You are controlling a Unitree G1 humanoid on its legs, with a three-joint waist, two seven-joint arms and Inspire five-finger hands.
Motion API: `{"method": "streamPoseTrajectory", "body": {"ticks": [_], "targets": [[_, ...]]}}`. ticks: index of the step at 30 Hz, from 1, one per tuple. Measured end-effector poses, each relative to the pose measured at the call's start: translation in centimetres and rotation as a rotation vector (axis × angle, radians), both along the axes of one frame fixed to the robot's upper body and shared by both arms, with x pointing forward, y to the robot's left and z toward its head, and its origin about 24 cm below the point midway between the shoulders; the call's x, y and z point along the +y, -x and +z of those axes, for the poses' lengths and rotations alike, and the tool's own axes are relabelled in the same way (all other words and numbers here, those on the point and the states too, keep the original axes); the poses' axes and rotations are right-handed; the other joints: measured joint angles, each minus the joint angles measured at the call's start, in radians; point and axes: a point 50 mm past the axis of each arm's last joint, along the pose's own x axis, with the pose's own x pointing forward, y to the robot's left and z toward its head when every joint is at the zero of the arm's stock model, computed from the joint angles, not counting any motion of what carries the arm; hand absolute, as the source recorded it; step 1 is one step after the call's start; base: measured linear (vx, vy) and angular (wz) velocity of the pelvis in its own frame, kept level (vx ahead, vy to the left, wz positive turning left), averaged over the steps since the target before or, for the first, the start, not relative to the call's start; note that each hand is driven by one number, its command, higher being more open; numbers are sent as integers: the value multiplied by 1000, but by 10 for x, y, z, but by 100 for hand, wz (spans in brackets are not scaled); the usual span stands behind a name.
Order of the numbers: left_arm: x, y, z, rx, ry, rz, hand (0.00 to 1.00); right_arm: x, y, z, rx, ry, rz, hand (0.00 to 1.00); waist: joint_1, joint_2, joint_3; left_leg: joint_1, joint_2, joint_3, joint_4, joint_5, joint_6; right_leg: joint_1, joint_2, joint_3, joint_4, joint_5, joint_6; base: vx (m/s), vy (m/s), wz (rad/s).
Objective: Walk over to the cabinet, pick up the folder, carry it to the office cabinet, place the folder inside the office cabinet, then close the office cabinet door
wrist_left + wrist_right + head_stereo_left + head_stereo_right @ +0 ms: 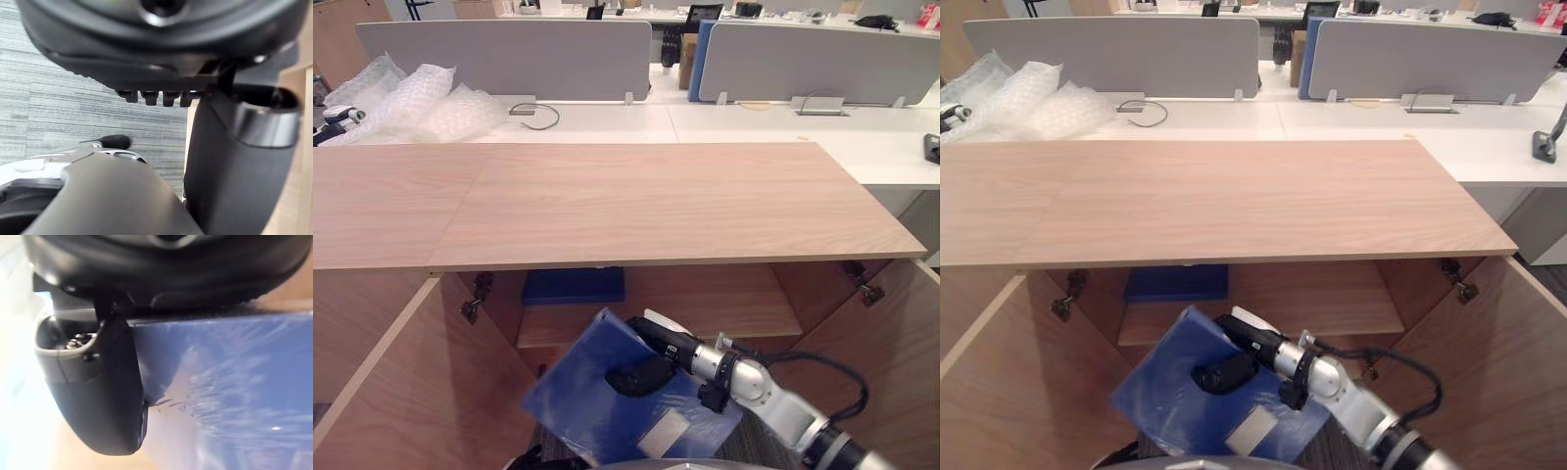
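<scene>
At the open office cabinet (636,206), I am holding the blue folder (573,406) in my right hand (644,376), just in front of the cabinet's opening and below its wooden top. My right arm is reaching in from the lower right and stretching across to the left, with the wrist bent toward the folder. My fingers are pinching the folder: the thumb (100,396) is pressing down on its glossy blue cover, while the rest of the hand is gripping from the edge and underneath. The folder is tilting, its far corner pointing up toward the shelf (724,305) and its near end, which bears a grey label (664,432), dropping low. It is not resting on the shelf.

Both cabinet doors are standing wide, the left door (396,392) and the right door (896,362) swinging out toward me. A dark blue flat item (573,285) is lying at the back of the shelf. Behind the cabinet, bubble wrap (421,103) is sitting on a white worktop (754,127) in front of grey partitions (509,54).

My left hand (146,44) is hanging over grey carpet (73,112); it is open and empty.
</scene>
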Motion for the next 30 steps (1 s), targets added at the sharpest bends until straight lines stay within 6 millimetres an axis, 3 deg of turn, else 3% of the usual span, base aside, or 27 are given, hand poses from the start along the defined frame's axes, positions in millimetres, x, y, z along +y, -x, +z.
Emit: {"method": "streamPoseTrajectory", "body": {"ticks": [2,7,10,15,23,25,26,27,28,30], "targets": [[-5,0,-1,-1,3,21,100,-19,-3,-19,134,-43,-183,0,-4,11,6,-3,-1,-11,0,1,1,2,-4,-10,-1,-1,2,-8,-10,14],[-3,3,0,-7,-37,68,100,-68,-4,-56,387,-216,-664,0,-2,3,1,-16,-6,-43,0,5,3,14,-2,-42,-25,0,7,28,-10,16],[-2,4,0,-1,-55,108,100,-86,5,-78,594,-637,-1195,0,-4,12,7,-22,-5,-66,-1,6,5,27,1,-56,-47,5,9,43,-25,13],[-6,1,2,-22,-52,110,100,-101,10,-85,660,-991,-1527,0,1,30,16,-35,-6,-74,-5,11,10,28,4,-61,-69,21,9,3,-2,2],[-10,2,3,-35,-38,133,100,-136,-13,-61,418,-1475,-1780,0,2,58,46,-41,-10,-78,-21,29,10,24,0,-66,-83,41,8,-49,11,2],[-10,-8,6,-83,-36,142,100,-141,-29,-44,328,-1577,-1764,0,3,65,92,-109,5,-75,95,-19,13,2,-3,-62,-66,45,6,-131,-8,-3],[-11,-19,10,-135,-27,158,100,-143,-46,-25,259,-1642,-1712,0,4,89,127,-223,41,-75,274,-94,11,-50,10,-58,-18,40,-1,-162,-34,-9],[-13,-24,11,-160,-17,167,100,-143,-54,-15,230,-1666,-1682,0,4,106,144,-267,62,-76,347,-125,11,-79,21,-53,17,29,-5,-229,-37,-23],[-19,-38,15,-218,8,192,100,-143,-73,10,166,-1730,-1587,0,7,146,182,-368,112,-77,511,-191,14,-170,42,-41,149,-19,-10,-163,-11,-25],[-22,-54,19,-271,25,208,100,-136,-93,40,121,-1793,-1466,0,18,158,225,-456,142,-77,660,-255,13,-296,35,-25,365,-110,-14,-137,-12,-25]]}}
